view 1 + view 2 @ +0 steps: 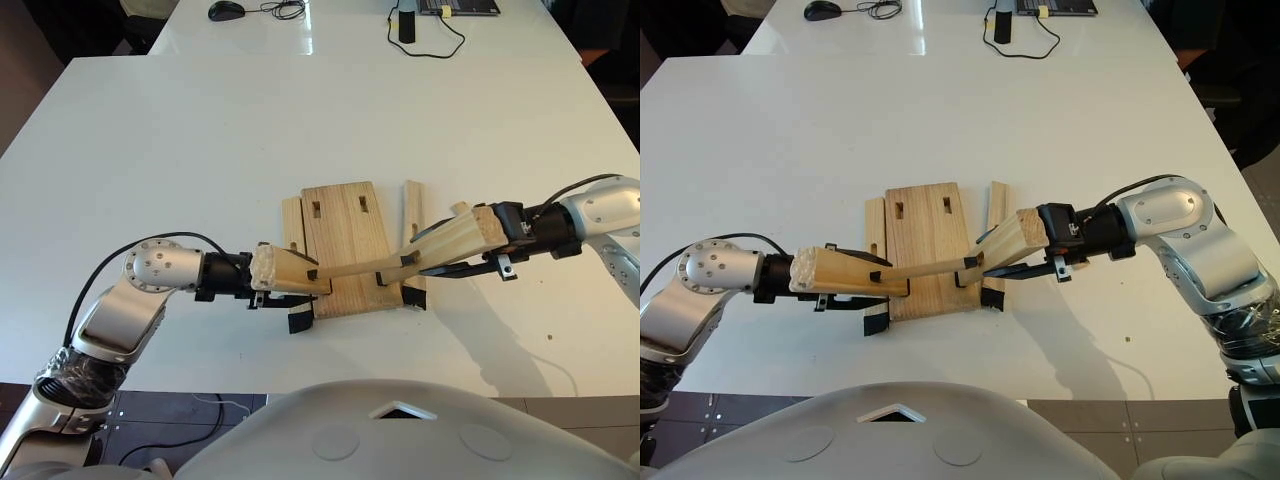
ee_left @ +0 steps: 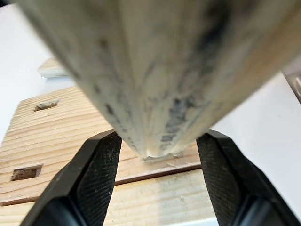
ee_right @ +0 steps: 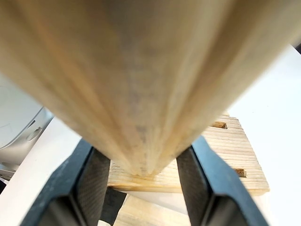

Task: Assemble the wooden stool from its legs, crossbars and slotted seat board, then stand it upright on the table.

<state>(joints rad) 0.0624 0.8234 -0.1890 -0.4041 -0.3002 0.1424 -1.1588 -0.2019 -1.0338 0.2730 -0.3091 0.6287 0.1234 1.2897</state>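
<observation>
The slotted seat board (image 1: 345, 240) lies flat on the white table (image 1: 180, 160). Just above its near edge, two wooden legs are joined by a thin crossbar (image 1: 352, 268). My left gripper (image 1: 298, 296) is shut on the left leg (image 1: 288, 274), whose end shows between the black fingers (image 2: 96, 176) in the left wrist view. My right gripper (image 1: 412, 281) is shut on the right leg (image 1: 455, 238), which is tilted up toward the right and sits between the fingers (image 3: 91, 183). A loose wooden piece (image 1: 292, 222) lies at the board's left side and another (image 1: 412, 205) at its right.
A second white table behind carries a mouse (image 1: 226, 10), a black device (image 1: 406, 25) with cables and a laptop (image 1: 460, 6). The table's near edge runs just in front of the assembly. Bare tabletop lies to the left and behind the board.
</observation>
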